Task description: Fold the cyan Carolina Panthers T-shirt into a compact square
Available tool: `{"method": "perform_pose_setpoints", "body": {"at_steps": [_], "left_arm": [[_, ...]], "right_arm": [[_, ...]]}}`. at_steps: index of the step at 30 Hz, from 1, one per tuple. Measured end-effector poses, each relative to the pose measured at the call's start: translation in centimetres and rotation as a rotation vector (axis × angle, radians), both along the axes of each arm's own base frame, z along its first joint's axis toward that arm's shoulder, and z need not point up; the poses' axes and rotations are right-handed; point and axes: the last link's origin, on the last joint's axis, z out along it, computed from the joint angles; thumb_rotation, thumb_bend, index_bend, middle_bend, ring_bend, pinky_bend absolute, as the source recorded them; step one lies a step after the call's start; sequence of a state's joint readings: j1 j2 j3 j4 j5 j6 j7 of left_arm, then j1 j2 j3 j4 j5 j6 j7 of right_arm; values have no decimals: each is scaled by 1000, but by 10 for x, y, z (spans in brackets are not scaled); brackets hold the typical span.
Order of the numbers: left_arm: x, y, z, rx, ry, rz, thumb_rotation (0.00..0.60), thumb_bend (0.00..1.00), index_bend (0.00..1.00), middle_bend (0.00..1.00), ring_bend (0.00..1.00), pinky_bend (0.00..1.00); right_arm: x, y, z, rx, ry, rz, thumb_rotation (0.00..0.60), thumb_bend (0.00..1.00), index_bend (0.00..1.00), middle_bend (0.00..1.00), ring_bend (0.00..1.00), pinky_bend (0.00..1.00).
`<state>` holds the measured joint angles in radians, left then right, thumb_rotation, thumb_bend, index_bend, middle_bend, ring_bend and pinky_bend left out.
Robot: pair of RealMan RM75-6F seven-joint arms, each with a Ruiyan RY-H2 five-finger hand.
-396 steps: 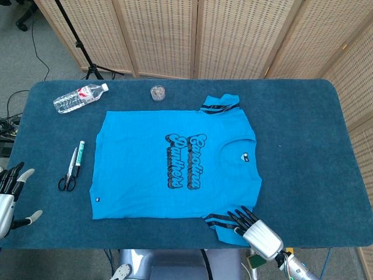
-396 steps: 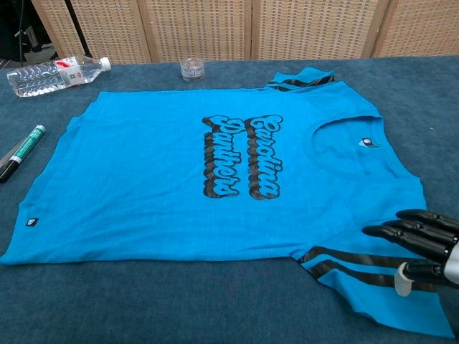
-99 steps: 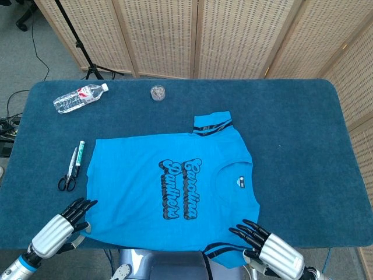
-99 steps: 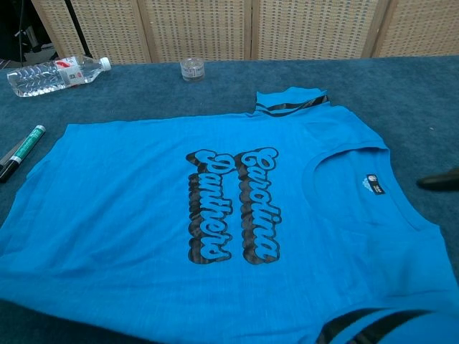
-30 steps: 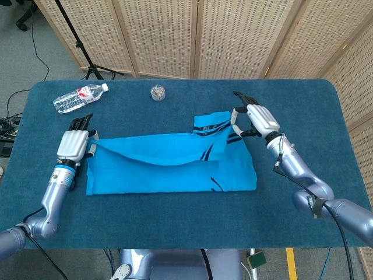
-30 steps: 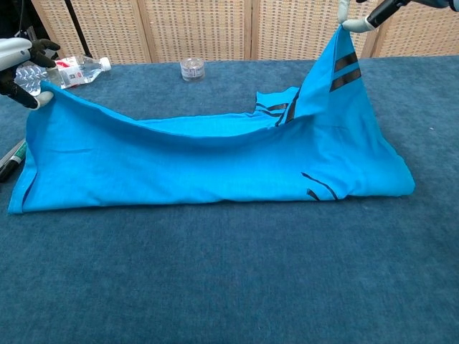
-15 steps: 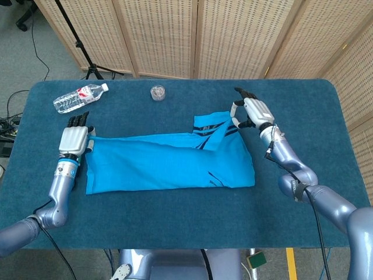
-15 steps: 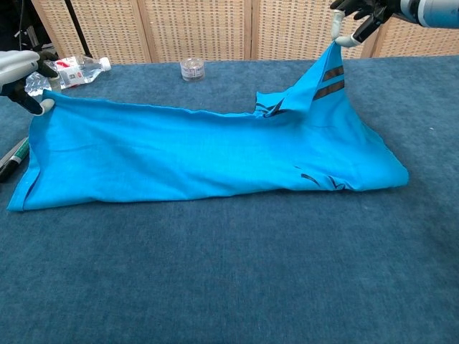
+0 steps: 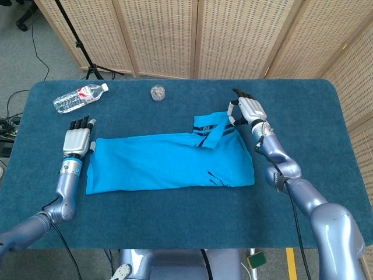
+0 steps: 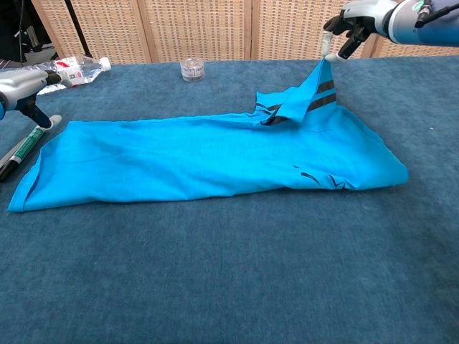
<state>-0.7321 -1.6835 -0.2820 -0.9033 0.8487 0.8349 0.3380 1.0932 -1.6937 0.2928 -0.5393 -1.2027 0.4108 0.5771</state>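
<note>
The cyan T-shirt [image 9: 169,163] [image 10: 208,161] lies folded in half lengthwise as a long band across the blue table. My left hand [image 9: 77,141] [image 10: 23,86] sits at the band's far left corner, its thumb tip just left of the cloth edge, which lies down on the table. My right hand [image 9: 245,109] [image 10: 355,20] pinches the tip of the striped sleeve [image 10: 321,84] and holds it raised above the far right part of the shirt. A second striped sleeve shows as short black marks near the front fold [image 10: 315,179].
A water bottle [image 9: 78,98] [image 10: 61,72] and a small glass jar [image 9: 157,92] [image 10: 192,69] are at the back of the table [image 9: 175,227]. A green marker [image 10: 26,148] lies by the shirt's left end. Wicker screens close off the back.
Both hands have come down toward the table. The shirt's far edge now lies flat on the left, and the raised sleeve on the right hangs lower.
</note>
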Motion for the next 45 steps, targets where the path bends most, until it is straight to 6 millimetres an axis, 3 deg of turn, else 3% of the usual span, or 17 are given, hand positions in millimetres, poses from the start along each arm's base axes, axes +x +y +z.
{"method": "perform_pose_setpoints", "body": {"at_steps": [17,19,21,23,37,45], "left_arm": [[-5,-3,15,33,-51,-21,600,405,0,0,0,0],[-4,-3,17,35,-52,-24,600,405,0,0,0,0],[-3,-4,19,37,-53,-29,600,405,0,0,0,0],[-3,-5,20,38,-53,-31,600,405,0,0,0,0],[3,-13,28,31,-83,-71,600,408,0,0,0,0],[4,-25,37,7,-113,-121,600,410,0,0,0,0]], "right_arm": [[15,-19,-9,-42,47,-43,600,507,664,30,0,0],[16,-21,-8,-53,48,-54,600,361,486,16,0,0],[17,-22,-11,-56,52,-66,600,75,111,0,0,0],[18,-22,-12,-55,45,-73,600,0,0,0,0,0],[14,-30,15,-160,16,-98,600,0,0,0,0,0],[-7,-10,26,-130,24,-23,600,0,0,0,0,0]]}}
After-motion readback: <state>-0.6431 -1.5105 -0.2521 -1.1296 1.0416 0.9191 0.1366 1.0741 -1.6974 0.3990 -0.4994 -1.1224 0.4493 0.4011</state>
